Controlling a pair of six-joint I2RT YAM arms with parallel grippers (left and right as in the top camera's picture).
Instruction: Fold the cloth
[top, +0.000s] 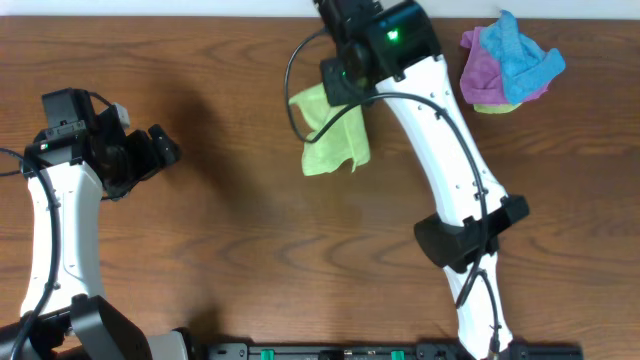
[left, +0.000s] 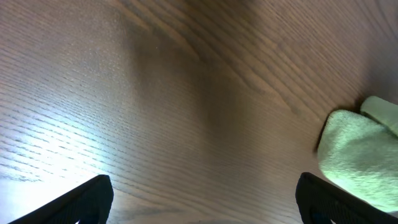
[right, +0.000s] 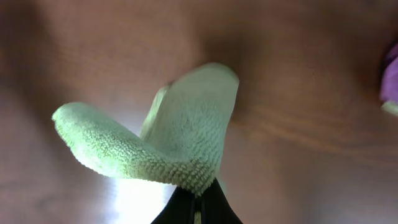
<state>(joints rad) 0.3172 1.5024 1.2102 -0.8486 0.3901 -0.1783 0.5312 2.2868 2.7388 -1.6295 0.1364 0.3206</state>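
Observation:
The lime-green cloth (top: 332, 140) hangs bunched near the table's far middle, lifted by one edge. My right gripper (top: 338, 88) is shut on that edge; in the right wrist view the cloth (right: 168, 140) droops from the pinched fingers (right: 198, 208) above the wood. My left gripper (top: 165, 148) is open and empty at the left, well apart from the cloth. In the left wrist view its two finger tips (left: 205, 202) frame bare wood, and the cloth (left: 360, 155) shows at the right edge. The white tag is not visible.
A pile of purple and bright blue cloths (top: 510, 62) lies at the far right corner; its purple edge shows in the right wrist view (right: 390, 81). The wooden table (top: 230, 250) stretches between the arms.

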